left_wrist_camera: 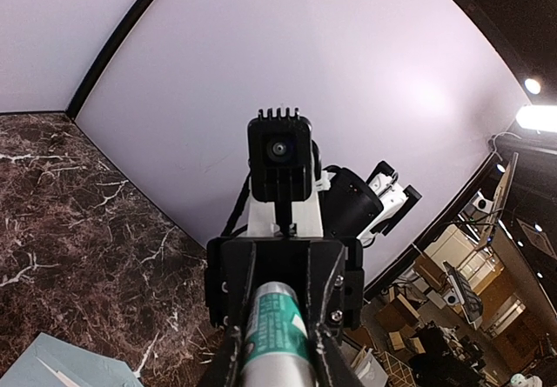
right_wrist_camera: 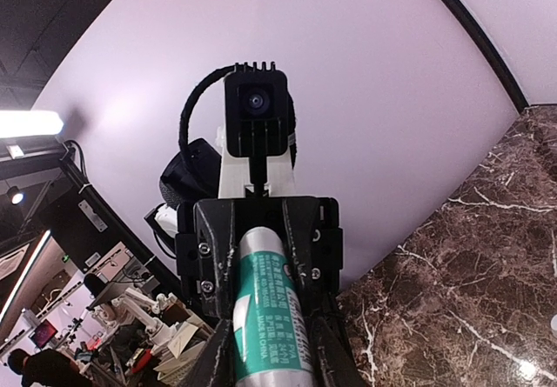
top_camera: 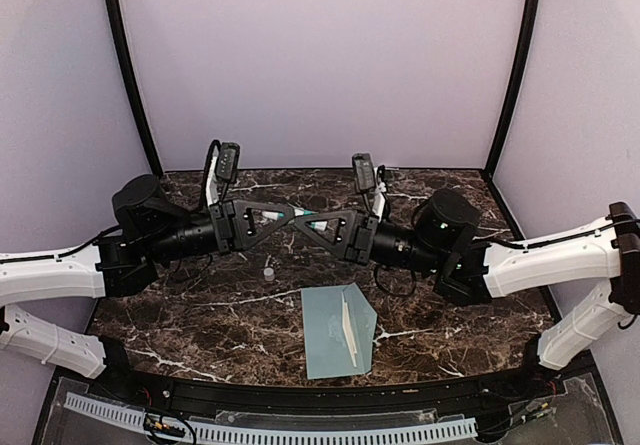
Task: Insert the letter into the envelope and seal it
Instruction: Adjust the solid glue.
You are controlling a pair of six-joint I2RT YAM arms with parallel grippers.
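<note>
Envelope [top_camera: 330, 337] sits flap-open on the surface [top_camera: 200, 315], not sealed yet, with only the left jaws clamped on one glue stick [right_wrist_camera: 265, 309].

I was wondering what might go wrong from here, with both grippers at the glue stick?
1. The left gripper alone clamps one glue stick in mid-air; letting go before the right gripper closes might let it slip and fall.
2. The envelope lies unheld, flap open, nearby; a dropped stick could knock it askew.
3. A small white cap-like piece lies loose and might roll.
</note>
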